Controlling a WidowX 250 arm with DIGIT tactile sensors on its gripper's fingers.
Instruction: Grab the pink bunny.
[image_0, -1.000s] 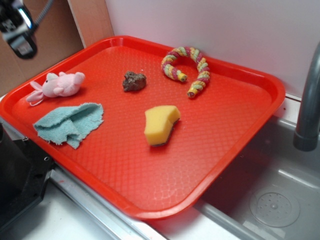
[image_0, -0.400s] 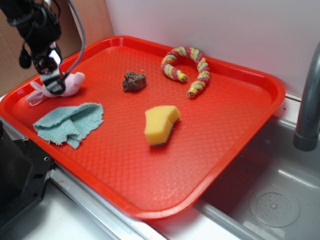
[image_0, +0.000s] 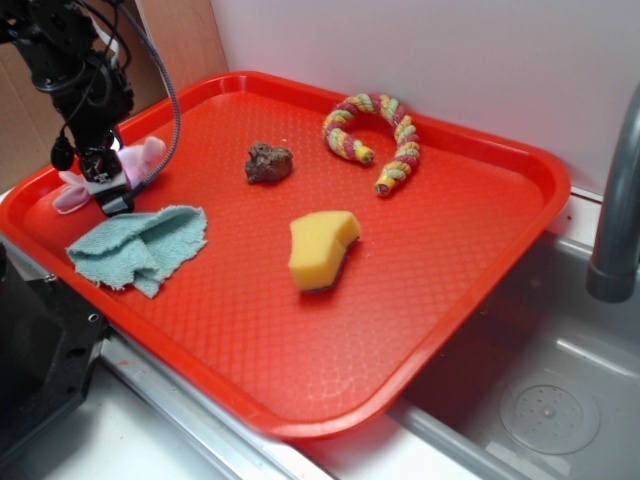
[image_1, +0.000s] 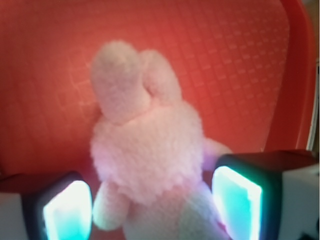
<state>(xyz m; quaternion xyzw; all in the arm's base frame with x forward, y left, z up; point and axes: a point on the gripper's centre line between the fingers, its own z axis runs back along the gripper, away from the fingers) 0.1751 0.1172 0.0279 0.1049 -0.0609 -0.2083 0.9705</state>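
Observation:
The pink bunny lies near the far left corner of the red tray, and the arm hides part of it in the exterior view. My gripper is lowered over it and stands open. In the wrist view the bunny fills the middle, its ears pointing away from me. My gripper straddles its body, one lit fingertip on the left and the other on the right. Narrow gaps show between the pads and the plush.
A light blue cloth lies just in front of the bunny. A brown lump, a twisted pink-yellow rope toy and a yellow sponge also sit on the tray. The tray rim runs close by. A sink and faucet are on the right.
The gripper came down from the upper left corner onto the bunny and now sits lower, around its body. The bunny and the other objects have not moved.

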